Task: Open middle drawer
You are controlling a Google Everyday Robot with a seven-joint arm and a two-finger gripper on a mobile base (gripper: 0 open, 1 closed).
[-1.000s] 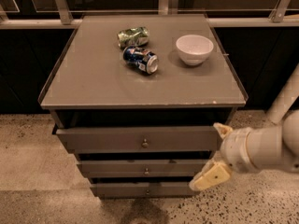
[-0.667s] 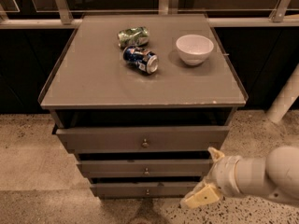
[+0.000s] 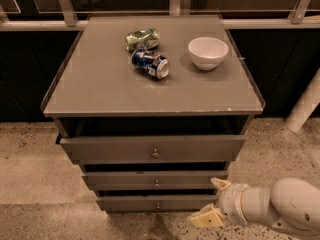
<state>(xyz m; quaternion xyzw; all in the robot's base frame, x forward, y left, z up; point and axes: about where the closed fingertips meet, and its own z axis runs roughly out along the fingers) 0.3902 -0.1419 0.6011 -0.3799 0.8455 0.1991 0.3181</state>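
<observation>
The cabinet has three grey-brown drawers. The middle drawer (image 3: 125, 179) is the second one, low-fronted, with a small round knob (image 3: 157, 184) at its centre. Its front stands slightly out from the cabinet. The top drawer (image 3: 100, 149) is taller and pulled out a little further. The bottom drawer (image 3: 125, 202) sits below. My gripper (image 3: 213, 201) is at the lower right, in front of the cabinet's right corner, level with the bottom drawer. Its two cream fingers are spread apart and hold nothing. It is to the right of and below the middle knob.
On the cabinet top (image 3: 100, 84) lie a crushed green can (image 3: 142, 38), a blue can (image 3: 150, 63) on its side and a white bowl (image 3: 208, 52). A speckled floor (image 3: 30, 174) surrounds the cabinet. A white post (image 3: 305, 106) stands at the right.
My arm and gripper have moved down and toward the left, from beside the middle drawer's right end to the bottom drawer's right corner. The drawers have not moved.
</observation>
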